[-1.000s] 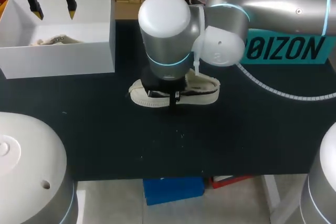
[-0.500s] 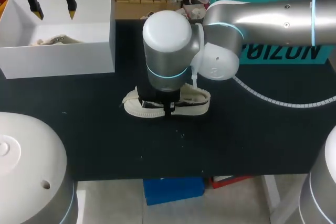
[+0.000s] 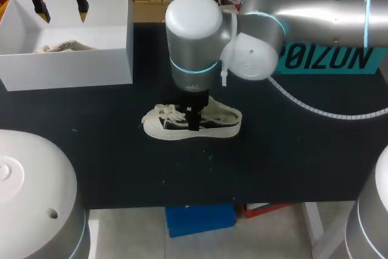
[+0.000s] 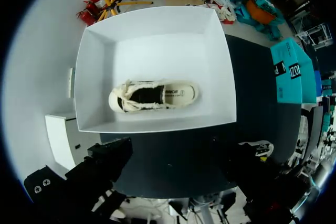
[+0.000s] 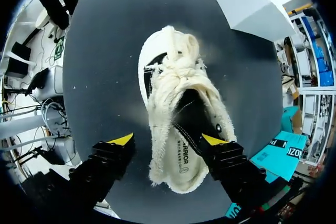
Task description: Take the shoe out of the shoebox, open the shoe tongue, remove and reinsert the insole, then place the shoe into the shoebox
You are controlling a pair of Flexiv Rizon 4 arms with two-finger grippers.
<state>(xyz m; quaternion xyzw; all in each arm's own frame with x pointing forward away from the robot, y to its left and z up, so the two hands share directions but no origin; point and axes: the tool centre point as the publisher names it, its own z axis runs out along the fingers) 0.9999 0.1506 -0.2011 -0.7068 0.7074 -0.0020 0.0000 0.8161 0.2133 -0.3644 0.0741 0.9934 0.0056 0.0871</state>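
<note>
The right gripper [image 5: 167, 140] has its jaws wide, one yellow-tipped finger beside the heel half of the cream low-top canvas shoe [image 5: 181, 129] and the other over its opening. One finger stands clear of the sole; whether the other touches it cannot be told. The shoe's laced toe lies ahead of the gripper, and its dark opening sits partly under one finger.

From above, the right gripper [image 3: 194, 116] hangs over the middle of the shoe [image 3: 224, 119]. The shoe rests upright on its sole on the black table [image 3: 273, 162]. Its long axis runs from 9 to 3 o'clock, with the toe at 9 and the heel at 3.

Towards 11 o'clock from it stands the white open cardboard shoebox [image 3: 73, 68]. A second cream shoe [image 3: 60, 47] lies lengthwise inside.

The left gripper [image 3: 60, 5] is above the box's far wall, its jaws spread and holding nothing. Its own camera looks down past the left gripper [image 4: 179, 150] into the shoebox [image 4: 157, 30], at the second shoe [image 4: 155, 95].
</note>
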